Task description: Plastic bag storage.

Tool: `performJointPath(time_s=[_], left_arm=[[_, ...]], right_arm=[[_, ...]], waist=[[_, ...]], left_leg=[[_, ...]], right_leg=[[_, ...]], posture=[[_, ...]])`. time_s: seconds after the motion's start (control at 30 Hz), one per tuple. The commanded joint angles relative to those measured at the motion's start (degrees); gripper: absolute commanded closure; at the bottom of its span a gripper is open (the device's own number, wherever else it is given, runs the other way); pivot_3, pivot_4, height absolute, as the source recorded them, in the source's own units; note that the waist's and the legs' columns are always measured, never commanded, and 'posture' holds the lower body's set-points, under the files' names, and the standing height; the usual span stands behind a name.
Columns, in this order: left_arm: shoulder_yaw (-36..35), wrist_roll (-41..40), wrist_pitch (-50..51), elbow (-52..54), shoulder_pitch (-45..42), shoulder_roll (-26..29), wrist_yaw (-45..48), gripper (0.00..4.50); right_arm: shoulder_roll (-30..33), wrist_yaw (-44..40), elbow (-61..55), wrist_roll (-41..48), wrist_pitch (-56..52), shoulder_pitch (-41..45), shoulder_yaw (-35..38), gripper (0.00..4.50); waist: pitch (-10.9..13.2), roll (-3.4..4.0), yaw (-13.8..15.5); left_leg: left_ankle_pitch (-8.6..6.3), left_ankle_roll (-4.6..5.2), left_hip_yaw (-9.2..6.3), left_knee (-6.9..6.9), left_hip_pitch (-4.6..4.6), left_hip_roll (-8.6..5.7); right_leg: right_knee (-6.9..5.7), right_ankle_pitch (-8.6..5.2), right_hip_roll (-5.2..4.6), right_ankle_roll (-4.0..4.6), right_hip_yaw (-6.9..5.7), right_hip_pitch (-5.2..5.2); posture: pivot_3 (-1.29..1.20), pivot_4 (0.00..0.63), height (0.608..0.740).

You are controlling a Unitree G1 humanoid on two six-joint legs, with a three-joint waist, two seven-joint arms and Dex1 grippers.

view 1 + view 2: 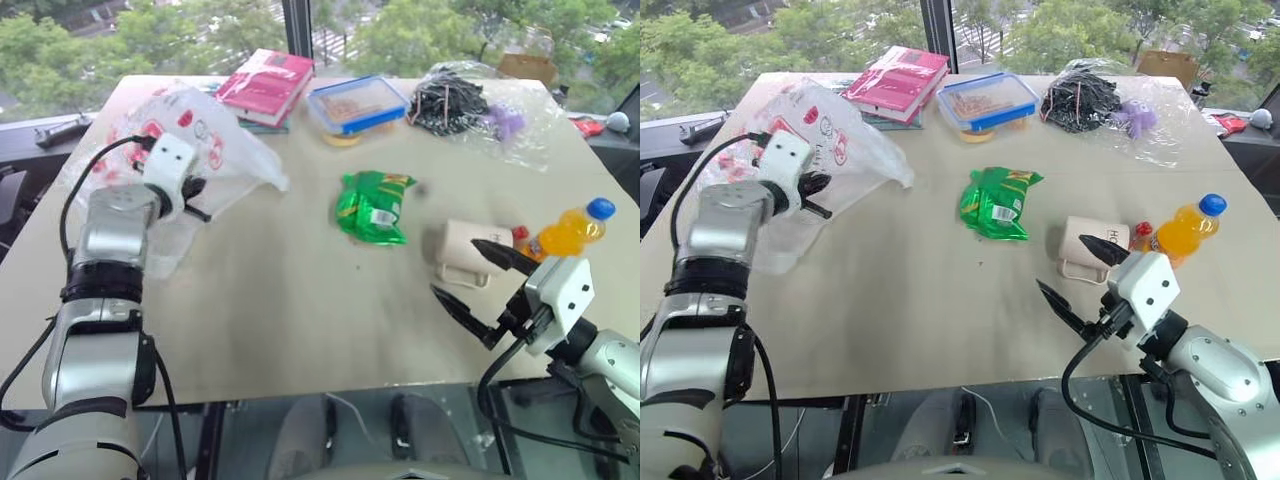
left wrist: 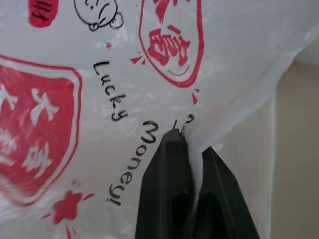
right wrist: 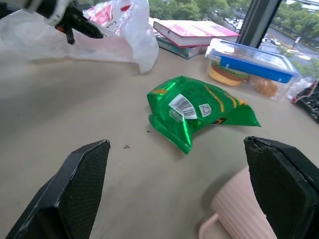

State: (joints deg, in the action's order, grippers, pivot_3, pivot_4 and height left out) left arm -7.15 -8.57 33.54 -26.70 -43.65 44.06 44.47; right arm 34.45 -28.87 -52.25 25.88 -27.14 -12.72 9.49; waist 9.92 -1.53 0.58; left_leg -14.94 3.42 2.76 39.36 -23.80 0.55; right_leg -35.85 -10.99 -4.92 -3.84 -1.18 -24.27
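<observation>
The plastic bag (image 1: 228, 148), thin translucent white with red logos and black lettering, lies crumpled on the table's far left. My left gripper (image 1: 197, 201) is at the bag's near side. In the left wrist view it (image 2: 192, 142) is shut, with a fold of the bag's film (image 2: 149, 74) pinched between the black fingers. My right gripper (image 1: 455, 267) hovers open over the table's near right, holding nothing. It points toward the middle of the table, well away from the bag.
A green snack packet (image 1: 373, 205) lies mid-table. A pink mug (image 1: 462, 252) on its side and an orange drink bottle (image 1: 570, 230) lie by the right gripper. At the back are a red book (image 1: 267, 83), a blue-lidded food box (image 1: 357, 103) and a clear bag of black cables (image 1: 460, 100).
</observation>
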Motion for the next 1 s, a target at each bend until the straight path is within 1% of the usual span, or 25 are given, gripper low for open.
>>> performJointPath(time_s=[0.03, 0.13, 0.23, 0.3, 0.4, 0.47, 0.53, 0.73, 0.8, 0.87, 1.0], left_arm=[[-6.05, -10.76, 14.78, 12.81, 1.44, 0.66, 3.77, 4.48], [-9.96, -17.13, 24.09, 19.44, 1.16, -1.64, 1.18, 4.48], [-13.16, -20.61, 30.48, 22.43, -0.18, -3.29, -2.77, 4.48], [-13.80, -21.57, 31.98, 23.90, -0.52, -3.38, -4.35, 4.48], [-13.66, -22.02, 32.43, 25.02, -0.72, -3.06, -6.47, 4.48], [-12.55, -21.51, 31.74, 25.48, -0.78, -2.26, -7.02, 4.48], [-12.14, -21.41, 31.39, 25.58, -1.12, -2.17, -7.71, 4.48], [-10.71, -20.91, 29.29, 24.97, -1.92, -2.69, -9.41, 4.48], [-10.61, -21.25, 29.07, 25.06, -2.01, -2.91, -9.86, 4.48], [-10.89, -21.77, 29.37, 25.60, -2.18, -2.97, -10.32, 4.48], [-11.14, -22.45, 30.32, 27.06, -2.15, -2.52, -10.79, 4.48]], right_arm=[[0.18, -0.16, -0.57, -0.56, 1.17, 0.87, -0.26, 0.00], [0.35, -0.23, 0.26, -0.43, 0.32, 2.20, -0.85, 0.00], [1.11, 0.78, 1.96, -2.69, -1.53, 4.48, -2.88, 0.00], [1.69, 2.27, 3.65, -5.81, -2.75, 6.71, -5.15, 0.00], [1.13, 4.83, 5.26, -6.87, -7.95, 11.19, -7.69, 0.00], [-0.39, 5.52, 7.04, -5.45, -11.34, 15.76, -9.15, 0.00], [-2.55, 6.98, 9.41, -5.03, -14.91, 20.87, -10.76, 0.00], [-12.41, 10.35, 17.67, -1.76, -27.10, 33.54, -15.17, 0.00], [-16.98, 12.72, 21.82, -0.66, -31.41, 36.65, -14.52, 0.00], [-21.15, 15.70, 28.00, -1.55, -32.92, 40.24, -13.22, 0.00], [-25.62, 18.24, 36.32, -2.60, -33.28, 45.67, -11.41, 0.00]], waist=[[0.00, 0.00, -0.08], [0.00, 0.00, 0.18], [-0.01, -0.01, 0.21], [-0.01, -0.02, 0.03], [-0.01, -0.01, -0.11], [-0.01, -0.01, -0.13], [-0.01, -0.01, -0.20], [-0.01, -0.01, 0.16], [-0.02, -0.03, 0.11], [-0.01, -0.02, -0.03], [0.01, 0.01, -0.15]], left_leg=[[0.01, -0.01, 0.00, 0.00, 0.01, 0.02], [0.00, 0.01, -0.07, 0.03, 0.02, 0.01], [-0.10, 0.18, -0.13, 0.06, 0.07, -0.01], [-0.09, 0.16, -0.14, 0.06, 0.07, -0.02], [0.03, -0.03, -0.10, 0.06, 0.08, -0.04], [0.03, -0.04, -0.10, 0.04, 0.06, -0.04], [0.04, -0.05, -0.09, 0.04, 0.06, -0.05], [0.04, -0.06, -0.13, 0.03, 0.04, -0.09], [0.04, -0.05, -0.14, 0.02, 0.00, -0.12], [0.04, -0.06, -0.12, 0.02, 0.00, -0.15], [0.04, -0.07, -0.14, -0.03, 0.00, -0.18]], right_leg=[[-0.01, 0.00, 0.01, 0.00, 0.00, 0.00], [-0.03, 0.00, 0.02, -0.01, 0.00, 0.02], [-0.04, 0.00, 0.02, -0.01, 0.00, 0.08], [-0.05, 0.00, 0.03, 0.00, 0.01, 0.09], [-0.07, 0.00, 0.04, 0.01, 0.05, 0.05], [-0.07, 0.00, 0.06, 0.01, 0.05, 0.03], [-0.06, 0.01, 0.07, 0.01, 0.06, 0.04], [-0.06, 0.01, 0.07, 0.03, 0.06, 0.03], [-0.05, 0.02, 0.04, 0.03, 0.05, 0.02], [-0.05, 0.02, 0.04, 0.03, 0.07, 0.01], [-0.07, 0.02, 0.06, 0.03, 0.04, -0.02]], posture=[[0.00, 0.150, 0.740], [0.00, 0.150, 0.740], [0.00, 0.150, 0.740], [0.00, 0.150, 0.740], [0.00, 0.150, 0.740], [0.00, 0.150, 0.740], [0.00, 0.150, 0.740], [0.00, 0.150, 0.740], [0.00, 0.150, 0.740], [0.00, 0.150, 0.740], [0.00, 0.150, 0.740]])
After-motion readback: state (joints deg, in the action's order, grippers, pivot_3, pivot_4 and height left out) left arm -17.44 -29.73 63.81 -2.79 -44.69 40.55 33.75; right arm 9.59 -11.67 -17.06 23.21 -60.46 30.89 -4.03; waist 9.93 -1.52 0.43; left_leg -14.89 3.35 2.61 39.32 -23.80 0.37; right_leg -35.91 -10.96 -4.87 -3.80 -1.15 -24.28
